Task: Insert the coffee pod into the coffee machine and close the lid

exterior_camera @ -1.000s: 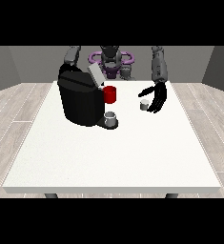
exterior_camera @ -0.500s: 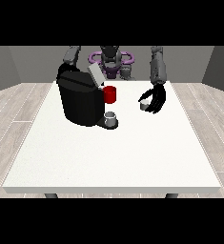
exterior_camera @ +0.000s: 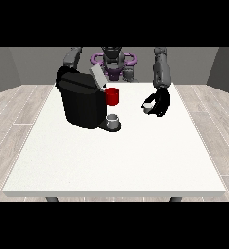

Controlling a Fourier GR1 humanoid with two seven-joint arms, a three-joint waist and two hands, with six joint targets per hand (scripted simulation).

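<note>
Fingers of the hand at the view's right (exterior_camera: 160,101) curled round coffee pod (exterior_camera: 148,106). Could slip out on the way to coffee machine (exterior_camera: 82,99).

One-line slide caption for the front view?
Hand at the view's right closes round the coffee pod beside the open-lidded coffee machine.

The hand at the view's right (exterior_camera: 160,102) is over the far part of the table (exterior_camera: 116,160), with the coffee pod (exterior_camera: 148,107) within its curled fingers. Well to the view's left of this hand stands the coffee machine (exterior_camera: 81,102), its lid (exterior_camera: 97,76) raised. On the machine's side facing the hand is its pod holder, with a small cup (exterior_camera: 113,119) nearer the camera, on the machine's base.
</note>
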